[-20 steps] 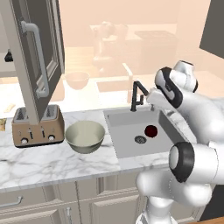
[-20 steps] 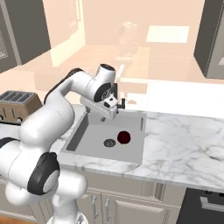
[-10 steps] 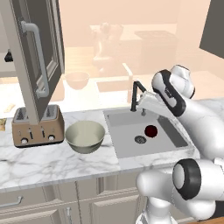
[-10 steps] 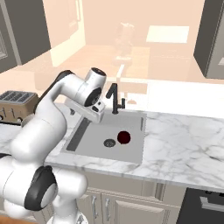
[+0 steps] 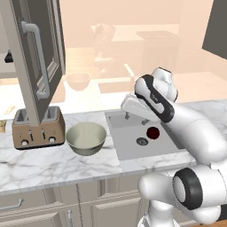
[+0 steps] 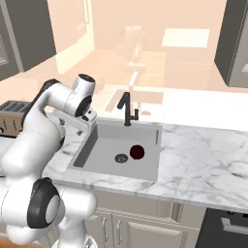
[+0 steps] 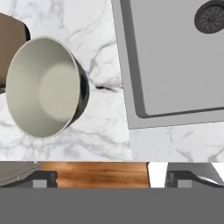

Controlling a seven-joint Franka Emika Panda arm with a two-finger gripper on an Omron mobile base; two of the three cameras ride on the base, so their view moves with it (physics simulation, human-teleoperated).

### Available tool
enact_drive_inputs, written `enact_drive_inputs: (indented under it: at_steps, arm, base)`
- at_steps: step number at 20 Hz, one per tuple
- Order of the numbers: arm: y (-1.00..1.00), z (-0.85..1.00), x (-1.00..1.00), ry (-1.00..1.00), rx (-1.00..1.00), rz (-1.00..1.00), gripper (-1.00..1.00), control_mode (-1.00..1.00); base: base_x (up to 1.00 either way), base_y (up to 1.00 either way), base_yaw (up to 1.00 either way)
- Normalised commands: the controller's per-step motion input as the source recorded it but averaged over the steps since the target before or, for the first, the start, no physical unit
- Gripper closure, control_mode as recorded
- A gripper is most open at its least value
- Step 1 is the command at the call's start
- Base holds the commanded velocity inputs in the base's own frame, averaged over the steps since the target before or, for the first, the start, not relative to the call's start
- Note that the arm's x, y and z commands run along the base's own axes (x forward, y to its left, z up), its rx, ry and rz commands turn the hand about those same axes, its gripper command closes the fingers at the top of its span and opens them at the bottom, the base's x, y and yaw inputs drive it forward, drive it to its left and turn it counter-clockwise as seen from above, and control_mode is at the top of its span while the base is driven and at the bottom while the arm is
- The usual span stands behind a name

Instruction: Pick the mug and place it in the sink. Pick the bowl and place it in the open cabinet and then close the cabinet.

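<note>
Hand view: my claw [image 7: 100,177] released, nothing between fingertips, hovering above white marble counter [image 7: 105,127]. Wide cream-grey round bowl [image 7: 41,87] on counter between brown toaster [image 5: 35,128] and grey rectangular sink [image 7: 175,61]. Small dark red mug [image 5: 153,132] in sink beside drain. Grey-beige cabinet [image 5: 37,57] door open above toaster.

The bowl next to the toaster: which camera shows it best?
The hand view: the bowl is large there, seen from above with its whole rim and inside. The left base view shows the bowl smaller, whole, between the toaster and sink. In the right base view the arm covers that spot.
</note>
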Motion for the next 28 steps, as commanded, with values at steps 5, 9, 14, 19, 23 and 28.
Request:
enact_drive_inputs:
  at_steps: [5,9,14,19,23,28]
  arm:
    - [0.54,0.00,0.23,0.00,0.00,-0.01,-1.00,-1.00]
    - [0.20,-0.06,0.24,0.00,0.00,-0.03,-1.00,-1.00]
    - [0.09,-0.19,0.26,0.00,0.00,-0.05,-1.00,-1.00]
    - [0.20,-0.24,0.07,0.00,0.00,-0.06,-1.00,-1.00]
    - [0.25,-0.22,0.03,0.00,0.00,-0.07,-1.00,-1.00]
    - [0.11,-0.26,0.15,0.00,0.00,-0.07,-1.00,-1.00]
  base:
    - [0.00,0.00,0.00]
    - [0.00,0.00,0.00]
    - [0.00,0.00,0.00]
    - [0.00,0.00,0.00]
    - [0.00,0.00,0.00]
    - [0.00,0.00,0.00]
